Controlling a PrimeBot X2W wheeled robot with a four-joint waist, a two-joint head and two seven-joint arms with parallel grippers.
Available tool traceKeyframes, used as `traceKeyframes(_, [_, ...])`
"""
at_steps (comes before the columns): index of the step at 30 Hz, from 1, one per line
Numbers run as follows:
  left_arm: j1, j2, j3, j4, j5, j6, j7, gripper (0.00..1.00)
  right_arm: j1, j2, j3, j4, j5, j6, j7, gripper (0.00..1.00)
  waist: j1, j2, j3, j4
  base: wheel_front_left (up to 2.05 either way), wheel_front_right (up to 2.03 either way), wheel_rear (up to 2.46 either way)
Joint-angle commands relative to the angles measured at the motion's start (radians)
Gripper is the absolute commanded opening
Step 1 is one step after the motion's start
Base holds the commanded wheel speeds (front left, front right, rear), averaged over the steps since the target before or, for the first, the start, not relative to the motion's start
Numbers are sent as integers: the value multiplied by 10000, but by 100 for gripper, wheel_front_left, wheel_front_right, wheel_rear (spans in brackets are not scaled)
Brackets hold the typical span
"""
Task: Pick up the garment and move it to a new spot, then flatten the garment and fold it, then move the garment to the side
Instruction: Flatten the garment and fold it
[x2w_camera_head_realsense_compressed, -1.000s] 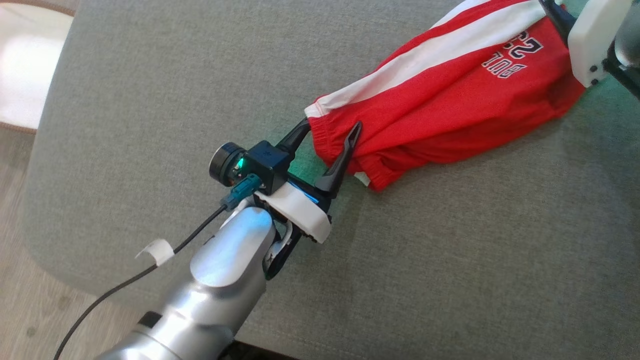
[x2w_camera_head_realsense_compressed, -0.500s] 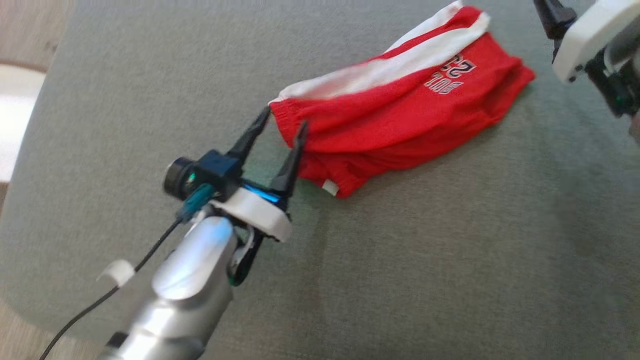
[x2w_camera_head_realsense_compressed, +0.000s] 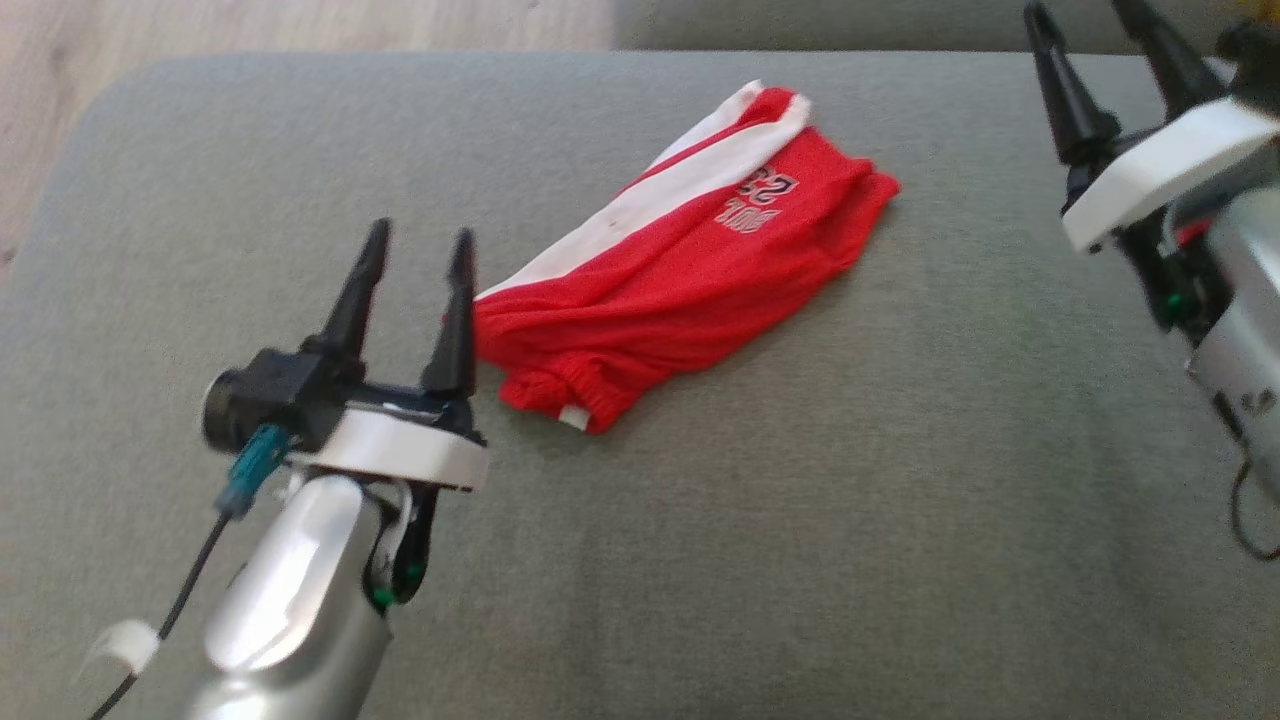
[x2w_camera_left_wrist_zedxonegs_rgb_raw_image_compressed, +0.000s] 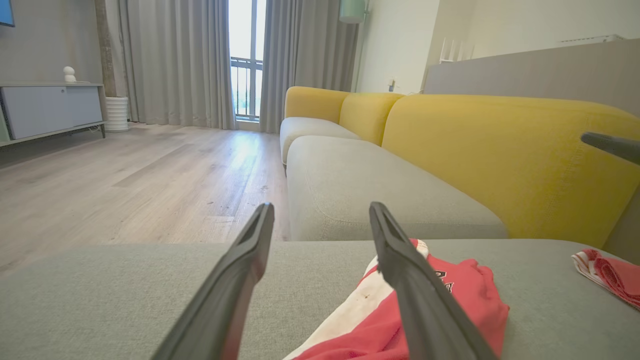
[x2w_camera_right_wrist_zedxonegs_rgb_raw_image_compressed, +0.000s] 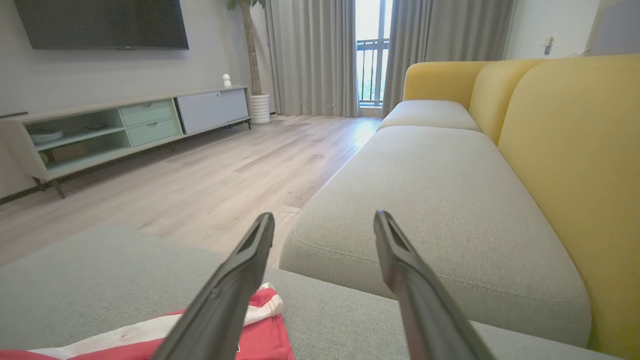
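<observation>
Item: garment (x2w_camera_head_realsense_compressed: 680, 290), red shorts with a white side stripe and dark lettering, lying folded and slightly rumpled on the grey seat cushion (x2w_camera_head_realsense_compressed: 800, 550), towards its far middle, held by nothing
Left gripper (x2w_camera_head_realsense_compressed: 420, 235): fingers spread wide, empty, just beside the garment's near-left elasticated end; whether one finger brushes the cloth I cannot tell
Right gripper (x2w_camera_head_realsense_compressed: 1080, 15): fingers likewise wide and empty, well off to the garment's right
Also noted: yellow backrest (x2w_camera_left_wrist_zedxonegs_rgb_raw_image_compressed: 500, 150) behind the seat, a second red-and-white cloth (x2w_camera_left_wrist_zedxonegs_rgb_raw_image_compressed: 607, 272) lying by it, pale wooden floor (x2w_camera_left_wrist_zedxonegs_rgb_raw_image_compressed: 125, 175) beyond
</observation>
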Motion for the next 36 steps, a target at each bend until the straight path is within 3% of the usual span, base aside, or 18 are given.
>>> traceKeyframes(1, [-39,323,552,-477,-103,107,-64,100,339,133,-411,-318,-248,65,-126,100,2,0,-309,-384,0,0,0])
traceKeyframes(7, [1117,264,1240,-1160,-90,393,-64,100,2476,1259,-2900,-1014,-2219,65,-132,100,2,0,-644,-915,0,0,0])
traceKeyframes(12, [2013,-8,1918,-1571,220,419,-64,100,4593,2642,-5216,-2091,-3916,65,-134,100,2,0,-889,-1214,0,0,0])
traceKeyframes(19, [2832,-450,2533,-1596,689,97,-64,100,6449,3849,-6596,-3571,-5495,65,226,100,2,0,-1067,-1384,0,0,0])
traceKeyframes(28, [2579,-821,2816,-1564,1224,-419,-64,100,6924,4203,-7384,-5129,-6026,65,1466,100,2,0,-427,-812,0,0,0])
traceKeyframes(36, [2124,-1135,2756,-1328,1440,-756,-64,100,6006,4352,-8133,-4724,-4917,65,3090,100,2,0,498,208,0,0,0])
